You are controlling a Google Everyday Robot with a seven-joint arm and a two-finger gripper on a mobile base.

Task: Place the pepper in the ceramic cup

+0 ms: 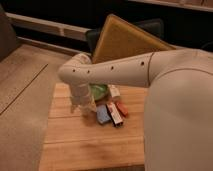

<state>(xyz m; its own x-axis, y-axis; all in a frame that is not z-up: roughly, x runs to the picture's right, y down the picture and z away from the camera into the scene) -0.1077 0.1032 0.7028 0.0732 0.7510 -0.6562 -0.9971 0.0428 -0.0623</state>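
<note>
The pepper (123, 108) is small and red-orange. It lies on the wooden table (75, 142), just right of a dark box with a white-red label (115, 114). A small off-white object (114, 91) stands right of the green bowl; it may be the ceramic cup, but the arm partly hides it. My gripper (82, 106) hangs down from the wrist at the left of the group, well above the table and a short way left of the pepper. It holds nothing that I can see.
A green bowl (99, 90) sits behind the gripper, partly hidden by the arm. A blue box (103, 114) lies beside the dark box. A yellow-brown chair (127, 40) stands behind the table. My white arm (175, 100) fills the right side.
</note>
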